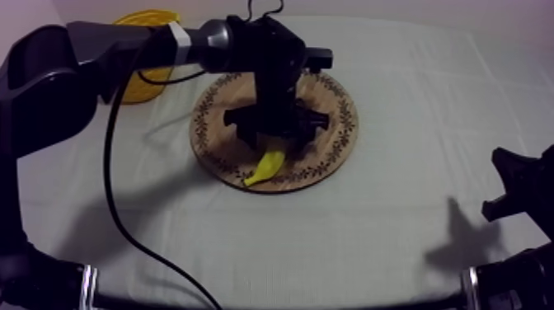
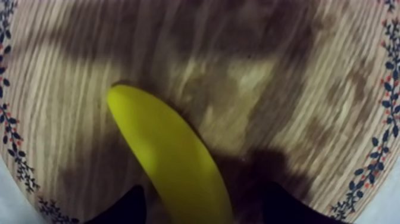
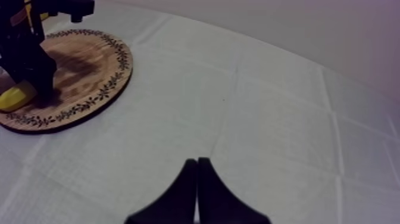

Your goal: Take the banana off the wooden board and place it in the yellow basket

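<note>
Surface (image 1: 396, 239) is carrying everything. The right jaws are resting low over it, pressed together on nothing, keeping clear of the work. Wooden board (image 1: 334, 152) is lying directly beneath the left jaws. Yellow basket (image 1: 152, 89) is sitting well apart from them, past the board's edge. Banana (image 1: 267, 165) is lying flat on the board between the left jaws. These are standing apart astride its width, ready to close. They are probably not pinching yet, though shadow is hiding the contact.

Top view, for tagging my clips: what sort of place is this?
Probably a robot lab bench, not a home: a cloth-covered table, a black left arm and right arm, and a toy banana on a board near a basket.
</note>
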Controlling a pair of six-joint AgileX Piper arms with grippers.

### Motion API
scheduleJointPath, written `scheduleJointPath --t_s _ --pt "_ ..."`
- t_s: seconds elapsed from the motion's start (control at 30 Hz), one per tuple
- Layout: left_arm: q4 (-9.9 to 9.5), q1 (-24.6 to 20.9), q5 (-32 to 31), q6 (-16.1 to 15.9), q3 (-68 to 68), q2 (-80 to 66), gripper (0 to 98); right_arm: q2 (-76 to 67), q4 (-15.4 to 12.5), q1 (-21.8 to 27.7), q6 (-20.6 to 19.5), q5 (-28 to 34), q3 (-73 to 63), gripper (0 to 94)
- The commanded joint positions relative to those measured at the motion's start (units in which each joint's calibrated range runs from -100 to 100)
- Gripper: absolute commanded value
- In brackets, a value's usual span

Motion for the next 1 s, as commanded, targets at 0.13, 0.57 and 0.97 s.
scheduleJointPath --t_s 0.13,0.57,0.97 --pt "0.36 -0.26 0.43 -0.60 -0.50 0.39 52.0 0.00 0.01 0.00 0.03 0.04 -0.03 0.3" --pt "0.54 -0.35 0.17 -1.66 -0.76 0.59 30.2 0.00 0.01 0.00 0.03 0.04 -0.03 0.3" --pt "-0.34 -1.59 -0.39 -2.05 -0.68 -4.27 26.1 0.00 0.01 0.00 0.03 0.04 -0.03 0.3"
